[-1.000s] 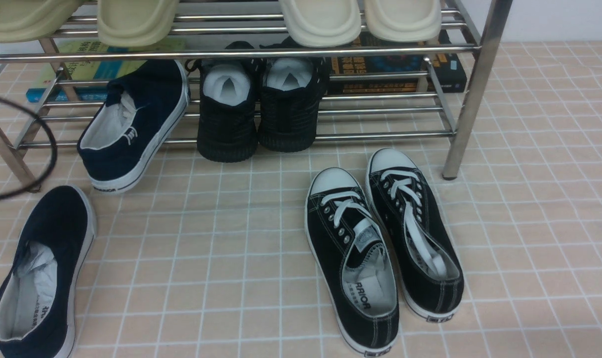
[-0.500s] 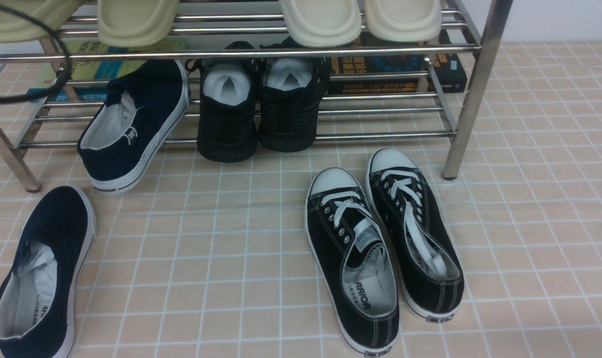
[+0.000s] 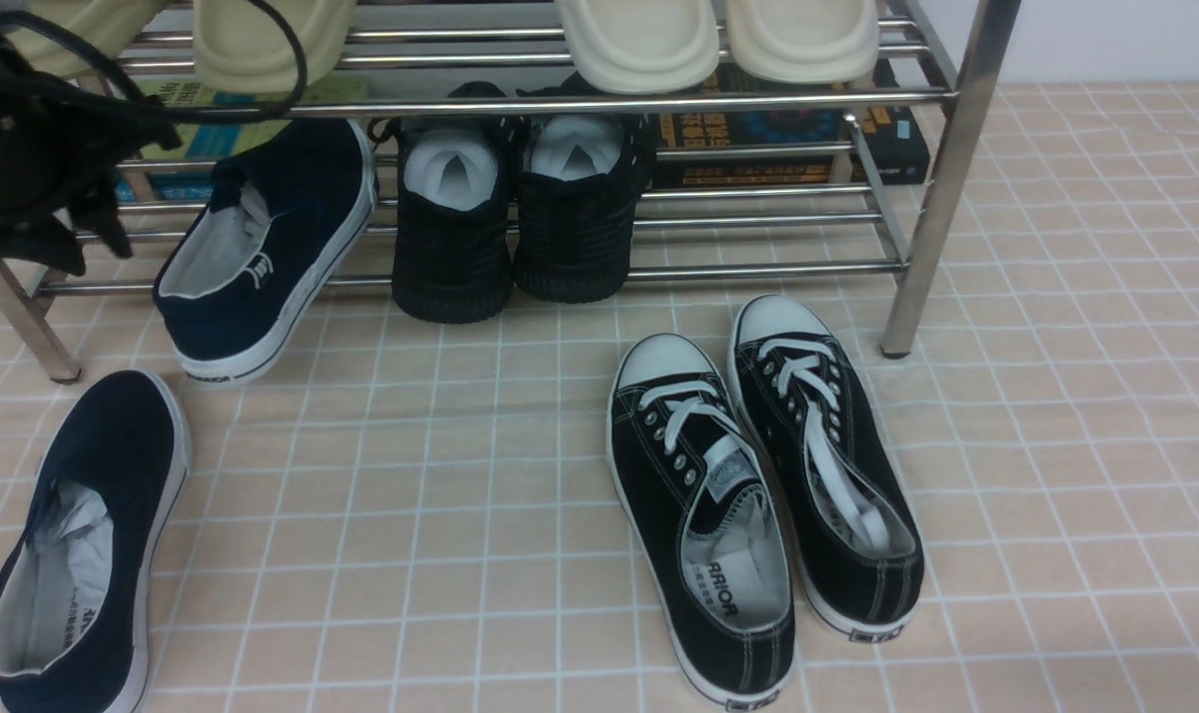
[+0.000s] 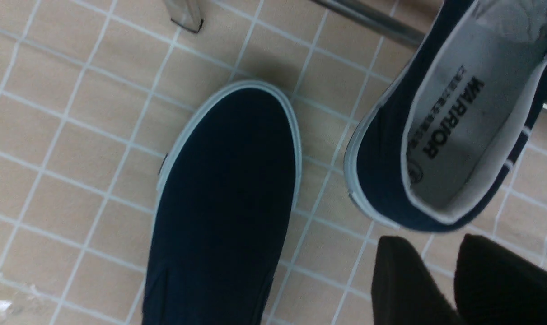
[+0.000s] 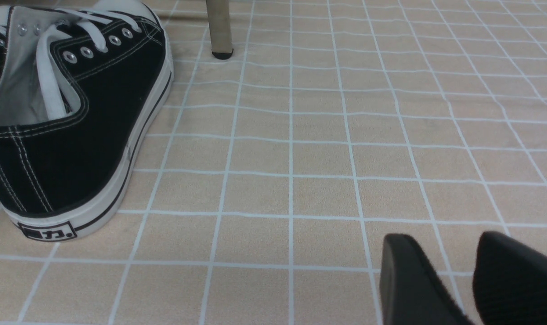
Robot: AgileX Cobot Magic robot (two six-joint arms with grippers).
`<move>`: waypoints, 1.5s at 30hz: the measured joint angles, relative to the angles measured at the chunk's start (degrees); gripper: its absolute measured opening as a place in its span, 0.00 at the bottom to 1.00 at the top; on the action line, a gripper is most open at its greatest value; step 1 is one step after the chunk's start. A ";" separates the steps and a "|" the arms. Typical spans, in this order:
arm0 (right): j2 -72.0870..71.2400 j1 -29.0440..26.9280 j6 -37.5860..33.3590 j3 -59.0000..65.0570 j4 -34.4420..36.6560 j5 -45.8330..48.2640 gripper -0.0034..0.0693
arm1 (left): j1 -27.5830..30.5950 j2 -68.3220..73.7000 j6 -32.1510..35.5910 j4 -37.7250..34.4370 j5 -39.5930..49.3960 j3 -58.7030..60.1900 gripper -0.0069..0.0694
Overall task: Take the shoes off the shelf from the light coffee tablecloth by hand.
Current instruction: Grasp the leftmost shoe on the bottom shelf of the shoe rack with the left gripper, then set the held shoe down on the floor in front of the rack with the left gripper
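Note:
One navy shoe lies flat on the light coffee tablecloth at the front left; its toe shows in the left wrist view. The other navy shoe leans with its toe on the lower tier of the chrome shelf and its heel on the cloth; its "WARRIOR" insole shows in the left wrist view. My left gripper hangs just left of this shoe, above the cloth, jaws a little apart and empty. My right gripper is empty, jaws a little apart, low over the cloth.
Two black lace-up sneakers stand on the cloth right of centre; one shows in the right wrist view. All-black knit shoes sit on the lower tier. Cream slippers sit on top. Books lie behind. A shelf leg stands right.
My left arm has come into view at the upper left, where only its cable showed before. It now hangs beside the leaning navy shoe. No shoe has moved.

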 joint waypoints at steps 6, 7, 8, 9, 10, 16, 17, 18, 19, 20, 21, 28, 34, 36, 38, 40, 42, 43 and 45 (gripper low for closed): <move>0.00 0.00 0.00 0.00 0.00 0.00 0.38 | 0.00 6.74 -1.75 0.85 -6.72 -0.25 0.62; 0.00 0.00 0.00 0.00 0.00 0.00 0.38 | 0.00 6.93 -1.75 0.85 -6.90 -0.25 0.62; 0.00 0.00 0.00 0.00 0.00 0.00 0.38 | 0.00 8.44 -1.81 0.85 -8.22 -0.30 0.63; 0.00 0.00 0.00 0.00 0.00 0.00 0.38 | 0.00 9.23 -1.81 0.85 -8.85 -0.30 0.63; 0.00 0.00 0.00 0.00 0.00 0.00 0.38 | 0.00 9.96 -1.81 0.85 -9.52 -0.30 0.63; 0.00 0.00 0.00 0.00 0.00 0.00 0.38 | 0.00 12.53 -1.95 0.85 -11.08 -0.30 0.63; 0.00 0.00 0.00 0.00 0.00 0.00 0.38 | 0.00 13.18 -2.00 0.85 -11.22 -0.30 0.63; 0.00 0.00 0.00 0.00 0.00 0.00 0.38 | 0.00 13.49 -2.00 0.80 -11.22 -0.30 0.62; 0.00 0.00 0.00 0.00 0.00 0.00 0.38 | 0.00 13.74 -2.00 0.54 -11.23 -0.30 0.61; 0.00 0.00 0.00 0.00 0.00 0.00 0.38 | 0.00 13.89 -2.00 0.29 -11.23 -0.30 0.60; 0.00 0.00 0.00 0.00 0.00 0.00 0.38 | 0.00 14.36 -2.05 -0.47 -11.31 -0.30 0.56; 0.00 0.00 0.00 0.00 -0.06 0.00 0.38 | 0.11 16.08 -1.49 -5.20 -9.61 -0.49 0.20; 0.00 0.00 0.00 0.00 -0.06 0.00 0.38 | -0.13 15.34 -0.73 -7.35 -7.87 -0.55 0.13; 0.00 0.00 0.00 0.00 -0.06 0.00 0.38 | -0.13 14.61 -0.49 -7.03 -6.02 -0.55 0.13; 0.00 0.00 0.00 0.00 -0.01 0.00 0.38 | -0.08 12.92 -0.43 -6.54 -2.24 -0.35 0.13; 0.00 0.00 0.00 0.00 -0.01 0.00 0.38 | -0.08 10.45 -0.43 -5.73 0.91 0.00 0.13; 0.00 0.00 0.00 0.00 -0.01 0.00 0.38 | -0.08 8.71 -0.43 -4.91 2.22 0.00 0.13; 0.00 0.00 0.00 0.00 -0.01 0.00 0.38 | -0.08 7.35 -0.43 -4.33 2.99 0.00 0.13; 0.00 0.00 0.00 0.00 -0.01 0.00 0.38 | -0.08 3.81 -0.43 -3.20 4.11 0.28 0.13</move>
